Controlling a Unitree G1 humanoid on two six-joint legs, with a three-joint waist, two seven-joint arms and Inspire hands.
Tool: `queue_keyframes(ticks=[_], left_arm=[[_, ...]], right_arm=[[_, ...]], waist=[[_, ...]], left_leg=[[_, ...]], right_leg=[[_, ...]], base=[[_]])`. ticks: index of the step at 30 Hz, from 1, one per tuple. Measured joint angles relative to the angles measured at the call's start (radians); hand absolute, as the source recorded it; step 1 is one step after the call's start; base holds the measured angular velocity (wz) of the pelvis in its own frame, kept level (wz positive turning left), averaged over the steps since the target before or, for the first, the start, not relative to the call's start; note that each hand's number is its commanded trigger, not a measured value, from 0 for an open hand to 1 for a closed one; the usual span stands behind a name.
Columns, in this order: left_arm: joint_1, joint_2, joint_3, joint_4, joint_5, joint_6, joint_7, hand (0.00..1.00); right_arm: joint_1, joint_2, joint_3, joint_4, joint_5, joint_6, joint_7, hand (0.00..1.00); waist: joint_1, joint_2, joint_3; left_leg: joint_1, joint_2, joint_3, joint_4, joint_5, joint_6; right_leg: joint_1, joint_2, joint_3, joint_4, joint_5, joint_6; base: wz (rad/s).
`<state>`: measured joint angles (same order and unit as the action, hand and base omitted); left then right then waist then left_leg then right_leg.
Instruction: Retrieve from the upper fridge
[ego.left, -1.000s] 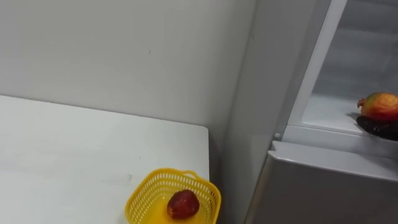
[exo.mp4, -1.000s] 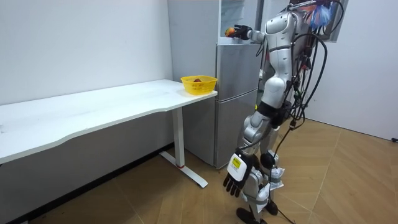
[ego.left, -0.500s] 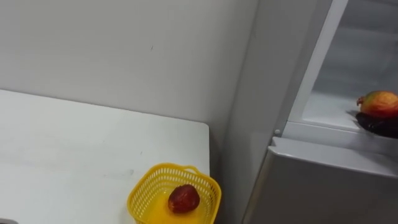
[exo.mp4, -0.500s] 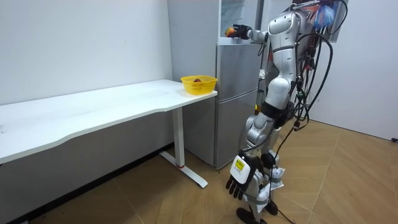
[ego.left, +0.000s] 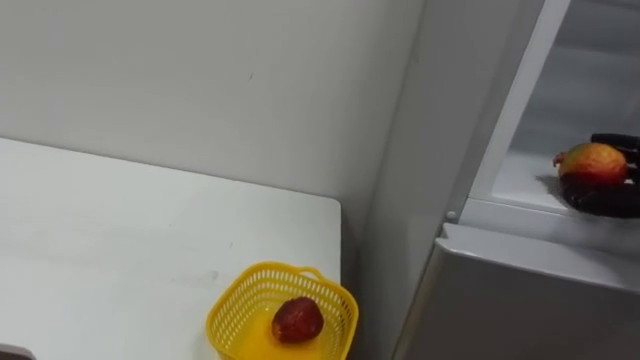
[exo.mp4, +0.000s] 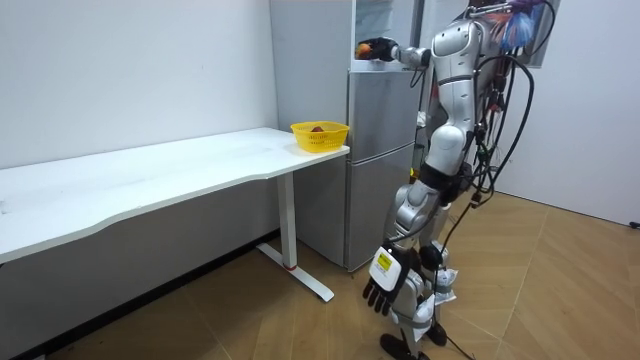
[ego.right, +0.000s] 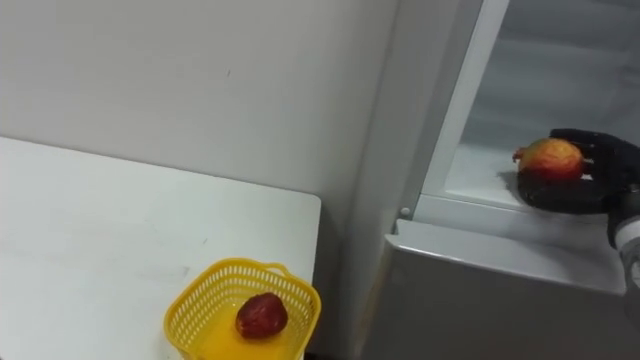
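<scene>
The mango (ego.right: 548, 157) has shifted slightly toward the left wall of the fridge (ego.left: 520, 290). It lies in the right hand (ego.right: 590, 190), whose dark fingers curl under and round it in the fridge's open upper compartment, near the front edge. Left of the fridge, a yellow basket (ego.left: 228, 318) holding a red fruit (ego.left: 297, 319) sits on the white table (ego.left: 120, 240). The left hand (exo.mp4: 385, 288) hangs relaxed, low before the fridge.

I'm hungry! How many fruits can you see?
2. One red fruit lies in the yellow basket on the white table; one red-and-yellow fruit sits in the right hand at the open upper fridge. Others may be hidden inside.
</scene>
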<state>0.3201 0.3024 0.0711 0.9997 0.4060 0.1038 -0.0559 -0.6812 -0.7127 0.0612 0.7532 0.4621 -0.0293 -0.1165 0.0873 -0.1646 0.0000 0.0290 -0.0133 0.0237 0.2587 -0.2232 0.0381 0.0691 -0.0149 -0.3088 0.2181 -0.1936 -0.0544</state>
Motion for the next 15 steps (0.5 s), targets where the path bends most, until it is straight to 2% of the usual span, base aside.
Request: queue_keyframes(ticks=[15], left_arm=[[-0.01, 0.0, 0.0, 0.001, -0.01, -0.001, 0.003, 0.0]], right_arm=[[-0.008, -0.002, -0.002, 0.017, 0.093, -0.002, 0.007, 1.0]], waist=[[-0.013, 0.003, 0.0007]], left_leg=[[0.002, -0.001, -0.008, -0.003, 0.0, -0.001]], right_leg=[[0.023, 0.0, -0.023, -0.017, 0.0, 0.0]], base=[[0.03]])
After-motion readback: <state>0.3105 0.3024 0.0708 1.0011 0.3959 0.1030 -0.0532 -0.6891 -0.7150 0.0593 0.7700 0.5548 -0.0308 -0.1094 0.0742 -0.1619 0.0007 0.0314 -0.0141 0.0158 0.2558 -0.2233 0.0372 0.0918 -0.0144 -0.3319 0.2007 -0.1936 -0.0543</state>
